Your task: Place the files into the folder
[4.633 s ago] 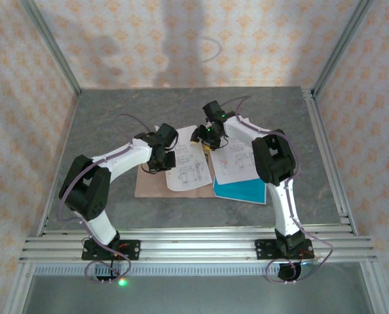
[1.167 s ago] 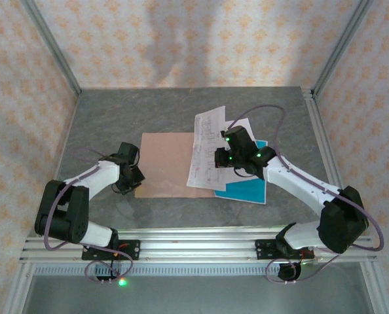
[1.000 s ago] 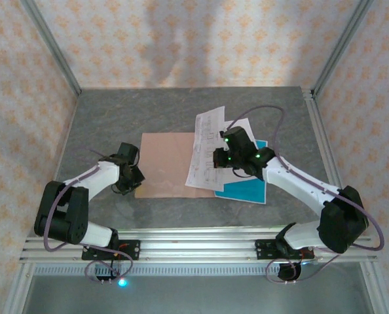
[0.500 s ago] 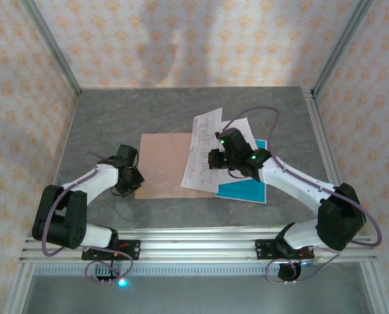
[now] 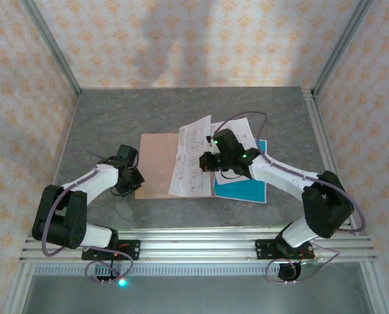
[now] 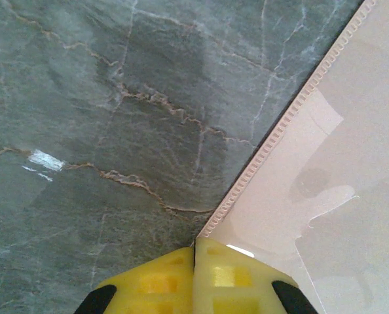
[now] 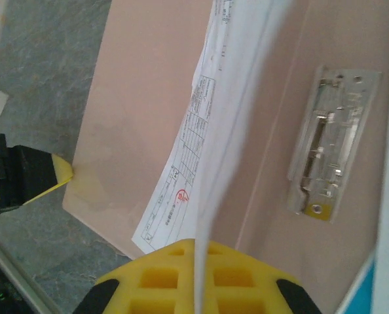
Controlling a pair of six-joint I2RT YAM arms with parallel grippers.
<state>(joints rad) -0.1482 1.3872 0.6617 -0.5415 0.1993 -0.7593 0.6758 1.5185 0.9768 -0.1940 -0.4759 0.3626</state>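
1. Two arms reach fwd from the near rail over the table (image 5: pixel 109 111).
2. L gripper (image 5: pixel 134 180) (image 6: pixel 194 260): fingers pressed together, tips touching the folder's (image 5: pixel 156 157) (image 6: pixel 338 163) (image 7: pixel 148 85) near-left edge. Can't tell if card is nipped btw them.
3. Folder lies flat mid-table, inner face up, metal fastener (image 7: pixel 329 147) showing.
4. R gripper (image 5: pixel 206 161) (image 7: pixel 198 256): pinching the white files (image 5: pixel 191 157) (image 7: pixel 201 131), sheet edge in the seam btw fingers. Files lifted & curled over the folder's right part.
5. Teal sheet (image 5: pixel 243 190) flat, just right of folder, partly under R arm.
6. Farther back, another white sheet (image 5: pixel 245 125) pokes out past R arm.
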